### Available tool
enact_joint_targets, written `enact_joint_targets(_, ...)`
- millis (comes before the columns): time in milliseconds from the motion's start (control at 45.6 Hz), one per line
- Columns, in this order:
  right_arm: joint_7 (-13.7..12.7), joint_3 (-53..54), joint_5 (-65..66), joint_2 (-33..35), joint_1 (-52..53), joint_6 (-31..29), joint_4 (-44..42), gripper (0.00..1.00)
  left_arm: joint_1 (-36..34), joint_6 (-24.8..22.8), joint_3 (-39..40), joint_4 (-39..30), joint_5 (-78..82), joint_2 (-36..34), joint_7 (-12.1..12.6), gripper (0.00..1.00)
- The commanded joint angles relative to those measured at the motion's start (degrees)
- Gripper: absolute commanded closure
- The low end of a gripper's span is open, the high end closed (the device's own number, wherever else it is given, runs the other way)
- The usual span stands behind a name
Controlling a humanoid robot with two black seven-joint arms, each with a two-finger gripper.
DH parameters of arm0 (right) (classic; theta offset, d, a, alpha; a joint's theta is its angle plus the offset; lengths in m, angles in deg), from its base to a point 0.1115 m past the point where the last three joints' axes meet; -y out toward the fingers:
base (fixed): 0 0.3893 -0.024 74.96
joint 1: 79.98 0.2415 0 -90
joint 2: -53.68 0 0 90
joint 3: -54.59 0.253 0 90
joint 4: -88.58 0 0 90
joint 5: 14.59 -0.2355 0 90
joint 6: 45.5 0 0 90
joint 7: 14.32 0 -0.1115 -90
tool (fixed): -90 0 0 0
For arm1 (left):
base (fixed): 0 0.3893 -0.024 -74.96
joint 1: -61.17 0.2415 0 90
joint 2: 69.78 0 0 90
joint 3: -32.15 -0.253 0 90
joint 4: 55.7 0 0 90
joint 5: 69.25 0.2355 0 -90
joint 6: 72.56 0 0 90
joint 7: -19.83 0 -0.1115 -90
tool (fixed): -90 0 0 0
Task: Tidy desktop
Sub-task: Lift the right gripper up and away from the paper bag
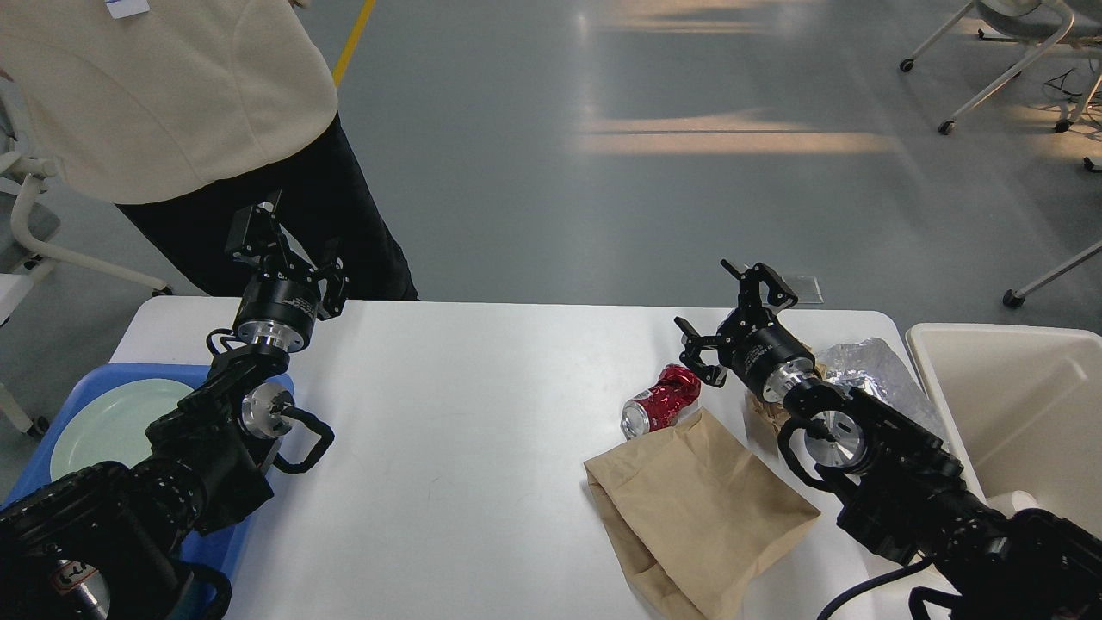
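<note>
Both black two-finger grippers hang over the big white desktop (448,413) with rounded corners. Nothing is in either one. The right gripper (739,314) has its fingers spread wide apart, one pointing up and away and one reaching toward the left. It sits just above and to the right of a crushed red metal can (661,398), but I cannot tell if it touches it. The left gripper (288,250) is up near the far left edge of the desktop, and its fingers look open too, with a gap between them.

The can lies on its side on the desktop. Right beside it, nearer to me, lies a flat brown paper bag (697,508). A ball of crumpled silver foil (865,370) sits behind the right arm, close to a cream plastic bin (1016,413) at the right edge. On the left side is a blue plastic tray (77,392) with a pale green round plate (108,422) in it. A person in a cream top (164,95) stands at the far side of the desktop.
</note>
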Motion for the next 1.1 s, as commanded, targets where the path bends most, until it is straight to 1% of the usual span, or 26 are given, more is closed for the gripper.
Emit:
enact_joint_targets(0,0.0,0.0,0.0,-0.1,0.0,0.0,0.0,0.0,0.0,0.0,0.0,0.0,0.0,0.0,0.0,0.03)
enact_joint_targets(1073,0.0,0.0,0.0,-0.1,0.0,0.0,0.0,0.0,0.0,0.0,0.0,0.0,0.0,0.0,0.0,0.03)
